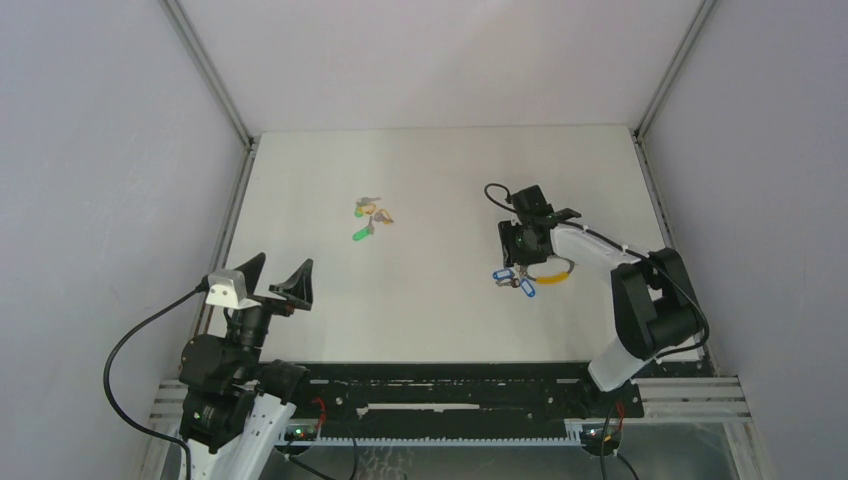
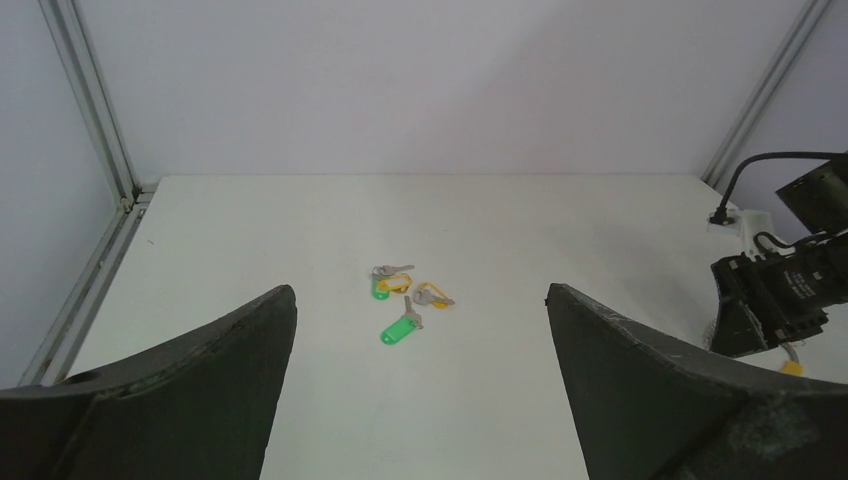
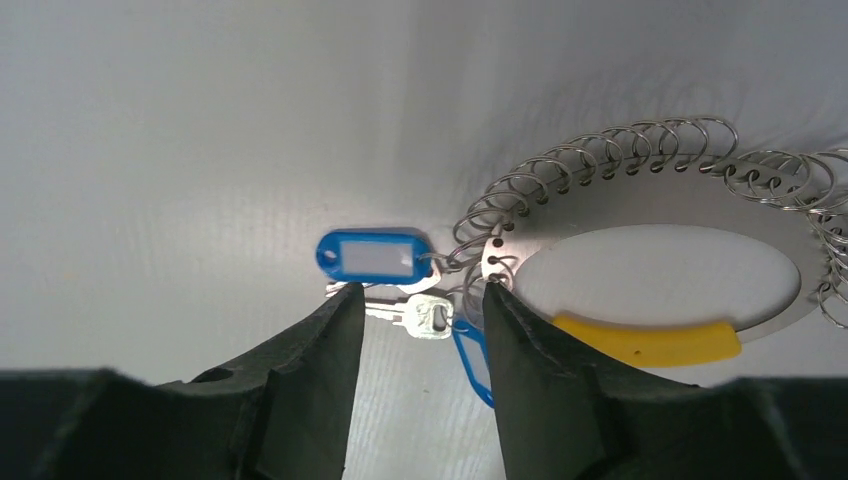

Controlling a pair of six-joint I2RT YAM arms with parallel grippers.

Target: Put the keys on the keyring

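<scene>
The keyring [image 3: 600, 170] is a wide flat silvery ring edged with wire coils and with a yellow segment [image 3: 645, 340]; in the top view [image 1: 552, 272] it lies on the table at the right. Two blue-tagged keys [image 3: 372, 256] lie at its left edge, seemingly hooked to coils. My right gripper [image 3: 418, 300] is open, low over the table, its fingertips on either side of a blue-tagged key. Green and yellow-tagged keys [image 1: 368, 218] lie loose mid-table, also in the left wrist view [image 2: 400, 328]. My left gripper [image 1: 282, 268] is open and empty, raised near its base.
The white table [image 1: 430, 320] is walled by grey panels with metal corner posts [image 1: 205, 70]. The right arm's black cable [image 1: 497, 192] loops just behind the right gripper. The right arm [image 2: 780, 290] shows at the right edge of the left wrist view.
</scene>
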